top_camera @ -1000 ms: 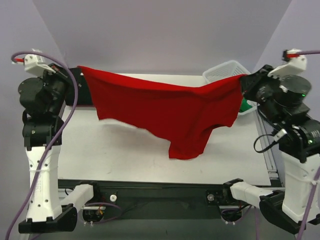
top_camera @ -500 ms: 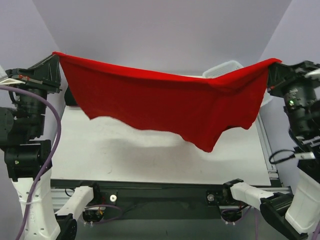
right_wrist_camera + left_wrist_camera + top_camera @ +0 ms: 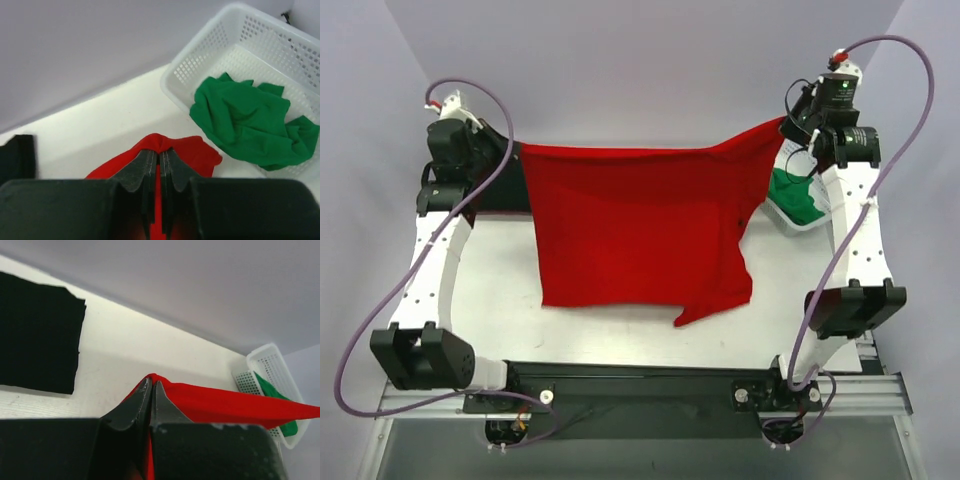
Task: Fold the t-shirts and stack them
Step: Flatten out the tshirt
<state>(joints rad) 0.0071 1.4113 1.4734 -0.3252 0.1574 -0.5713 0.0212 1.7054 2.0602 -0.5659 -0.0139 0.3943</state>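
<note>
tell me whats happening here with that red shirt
Both arms hold the red t-shirt stretched out between them over the table. The left gripper and the right gripper are each shut on an upper corner. It is not folded yet. A black t-shirt lies flat at the far left, and a green t-shirt sits crumpled in the white basket.

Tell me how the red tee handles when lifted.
Probably floppy: the red tee hangs limp between the left gripper and right gripper, one lower corner drooping. Likely light, since two small pinches carry it.
</note>
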